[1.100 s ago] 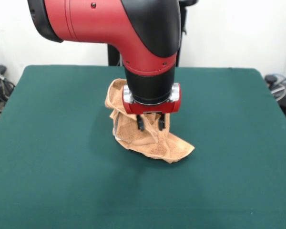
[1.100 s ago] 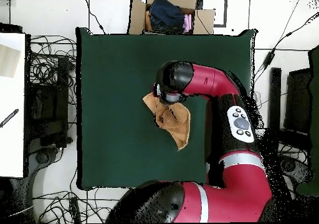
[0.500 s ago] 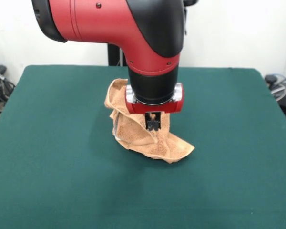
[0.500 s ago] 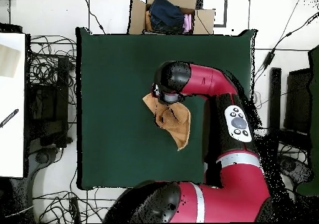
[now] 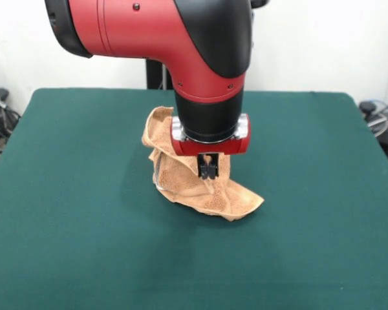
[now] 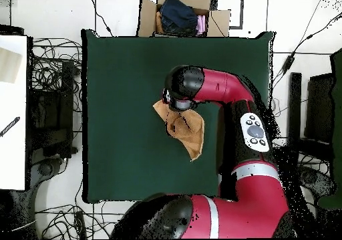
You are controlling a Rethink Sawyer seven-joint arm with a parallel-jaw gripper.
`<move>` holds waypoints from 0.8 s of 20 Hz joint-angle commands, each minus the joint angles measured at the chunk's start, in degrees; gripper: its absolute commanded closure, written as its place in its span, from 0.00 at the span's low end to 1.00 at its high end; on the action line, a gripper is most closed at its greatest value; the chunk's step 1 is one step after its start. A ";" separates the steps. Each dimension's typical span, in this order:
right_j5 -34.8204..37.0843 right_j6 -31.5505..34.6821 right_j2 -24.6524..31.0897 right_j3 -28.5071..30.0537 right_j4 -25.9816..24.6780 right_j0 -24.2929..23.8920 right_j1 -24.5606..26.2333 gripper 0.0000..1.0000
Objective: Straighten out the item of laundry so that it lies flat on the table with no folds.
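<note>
- The crumpled orange-tan terry hand towel (image 5: 194, 184) is seen bunched into a mound near the middle of the worktop, with one pointed corner spread flat toward the front-right in the front view and an upper flap raised behind the arm.
- In the overhead view the same towel (image 6: 187, 132) is shown as a folded, roughly triangular heap, partly covered by the wrist.
- The jaws of the black gripper (image 5: 209, 169) are seen drawn together, pinched on a raised ridge of the towel at the top of the mound.
- One second ago the jaws were spread apart over that ridge; half a second ago they had already been brought together, and the pinch is unchanged since then.
- The towel's outline on the cloth is unchanged across the three moments.
- The gripper is carried by the thick red and black robot arm (image 5: 200, 58), hung straight down over the towel.
- The towel is borne by the large dark green felt-covered worktop (image 5: 71, 226), well away from every edge.
- A brown cardboard box holding dark clothing (image 6: 182, 13) is seen beyond the worktop's top edge in the overhead view.
</note>
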 commanded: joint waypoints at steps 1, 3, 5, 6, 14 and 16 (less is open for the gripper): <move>-3.88 7.49 0.13 5.17 0.12 0.56 1.26 1.00; -3.77 7.06 0.07 4.75 -0.28 0.74 1.28 1.00; -4.53 7.20 -0.33 4.53 -0.96 1.12 1.12 1.00; -5.45 7.78 -0.67 4.69 -1.25 1.33 0.93 1.00; -5.89 7.48 -0.40 5.08 -0.98 0.94 0.82 0.00; -6.08 7.39 -0.27 5.22 -0.88 0.83 0.81 0.00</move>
